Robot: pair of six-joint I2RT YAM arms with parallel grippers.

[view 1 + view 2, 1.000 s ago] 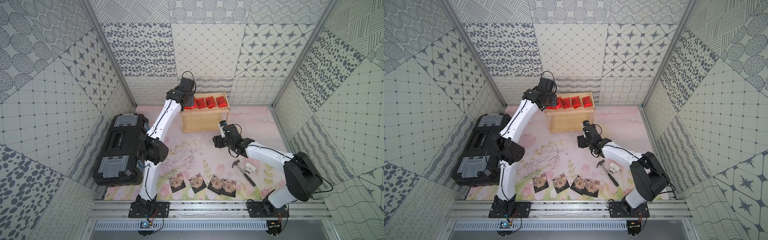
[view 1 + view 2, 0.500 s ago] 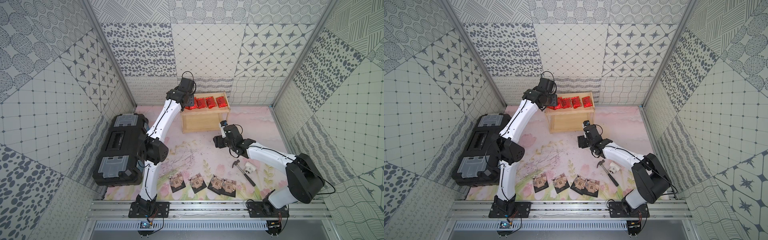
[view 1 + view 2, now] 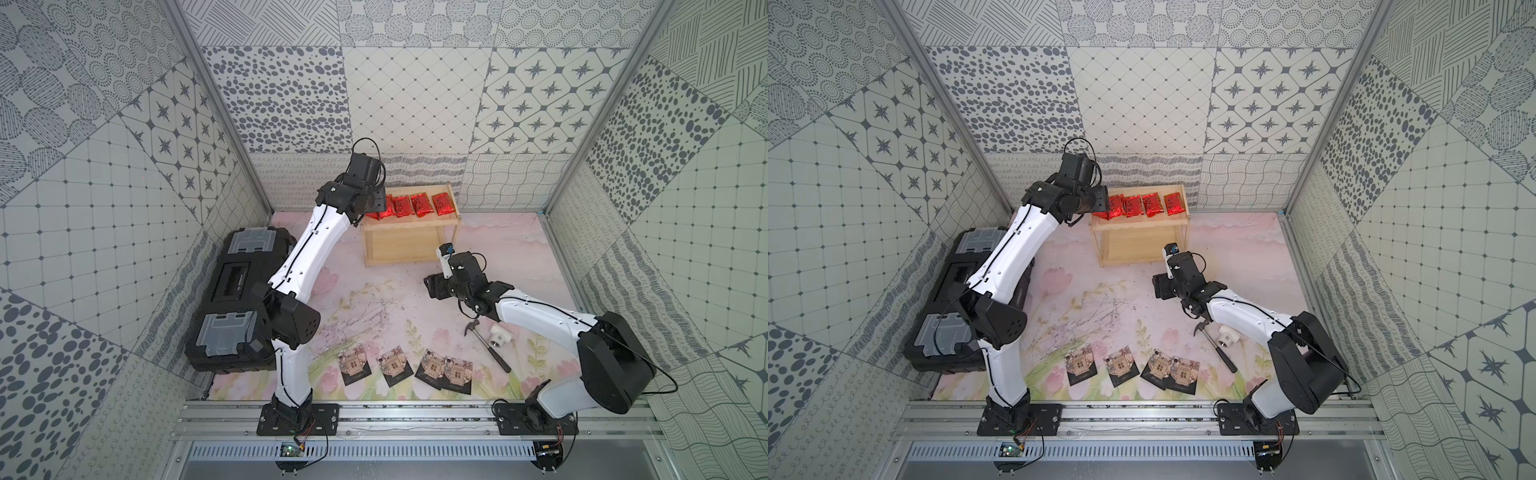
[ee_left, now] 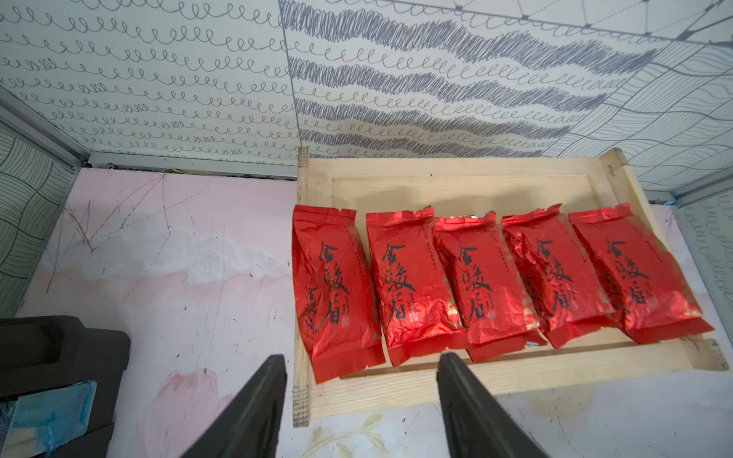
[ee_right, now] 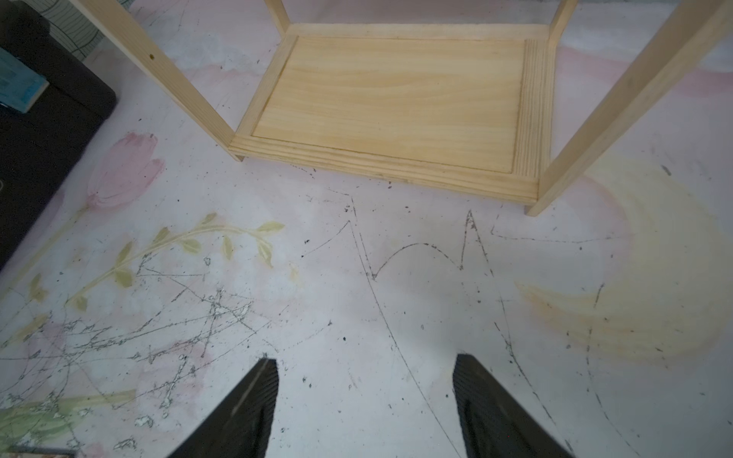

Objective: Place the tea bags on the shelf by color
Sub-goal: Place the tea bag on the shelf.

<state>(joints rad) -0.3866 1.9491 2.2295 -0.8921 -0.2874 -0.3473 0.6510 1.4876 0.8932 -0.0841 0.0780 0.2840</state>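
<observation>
– So, how far along are we?

– Roughly half, I reckon. All five red tea bags point(image 4: 484, 281) lie side by side on the top tier point(image 4: 456, 190) of the shelf point(image 3: 411, 224), which stands at the far side of the bench point(image 5: 357, 297). The leftmost packet point(image 4: 337, 293) sits right at the left end, its edge over the rail.

– And the left claw?

– My left claw point(image 4: 361, 368) hangs just near of that packet, jaws well apart, nothing in them. From the wrist view I judge the packet lies free; the tips do not touch it, as far as I can tell.

– The dark ones?

– None shelved. Four dark sachets point(image 3: 392, 365) lie in a row along the near edge of the bench, the two on the right overlapping. The lower tier point(image 5: 396, 99) is bare, so I take that as their place.

– Right arm?

– My right claw point(image 5: 365, 365) hovers low over bare bench, near and to the right of the shelf, facing the lower tier, jaws wide, holding nothing.

– What's left, then?

– Four picks and four places, all sachets. They lie flat, so I expect getting a jaw under an edge to be the fiddly part, the overlapped pair especially.
</observation>
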